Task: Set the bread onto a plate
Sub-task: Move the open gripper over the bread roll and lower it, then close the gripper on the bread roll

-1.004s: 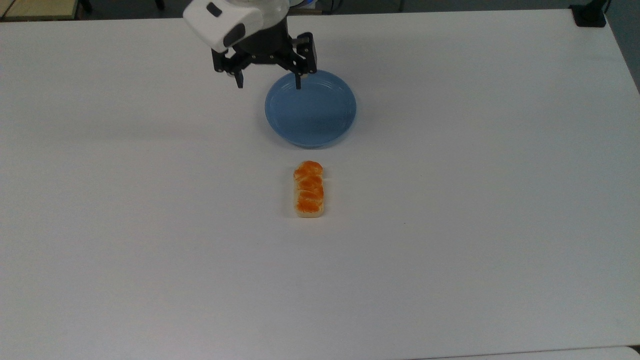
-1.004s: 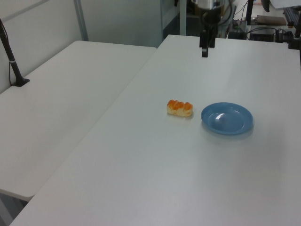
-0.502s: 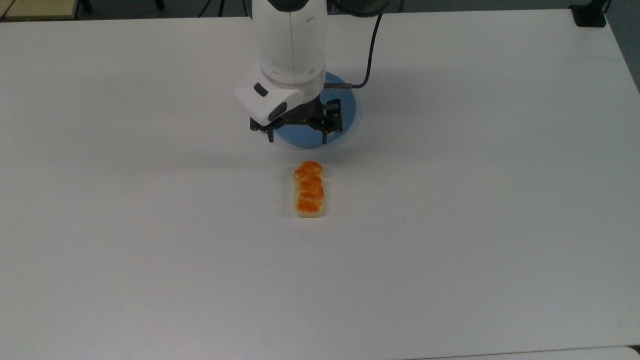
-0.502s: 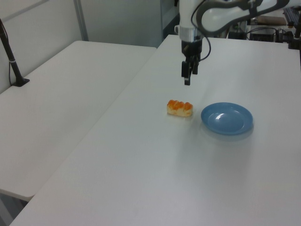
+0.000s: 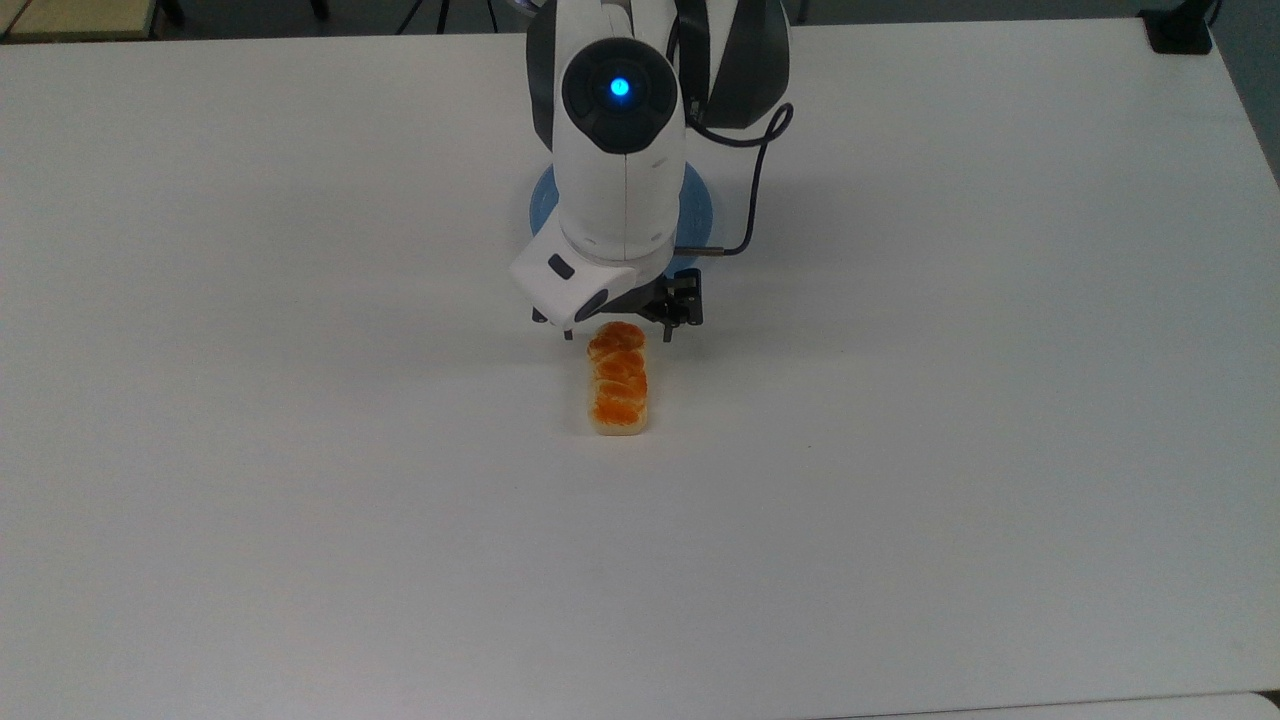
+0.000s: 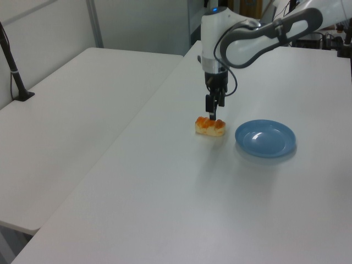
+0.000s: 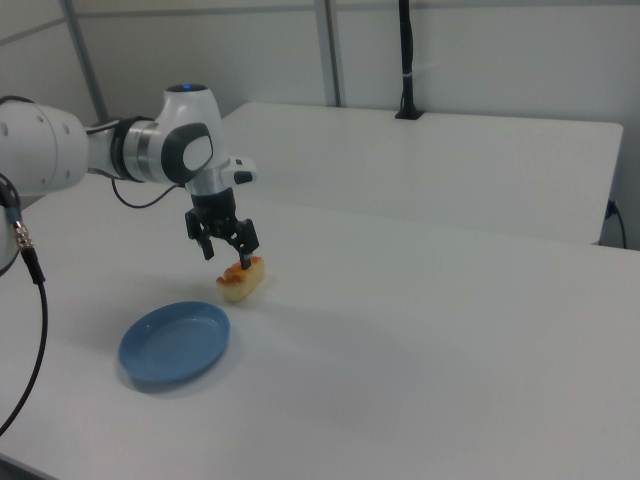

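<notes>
The open gripper (image 7: 226, 243) hangs over the far end of the bread (image 5: 617, 378), whose long axis runs near-to-far in the top view.

Bright, even overhead light washes the white table (image 5: 300, 500) almost featureless. Shadows are soft and faint below the arm (image 5: 620, 150). The top view looks slightly hazy.

My arm (image 7: 120, 150) reaches out with the wrist bent straight down. My gripper (image 7: 228, 252) points downward, fingers spread apart.
</notes>
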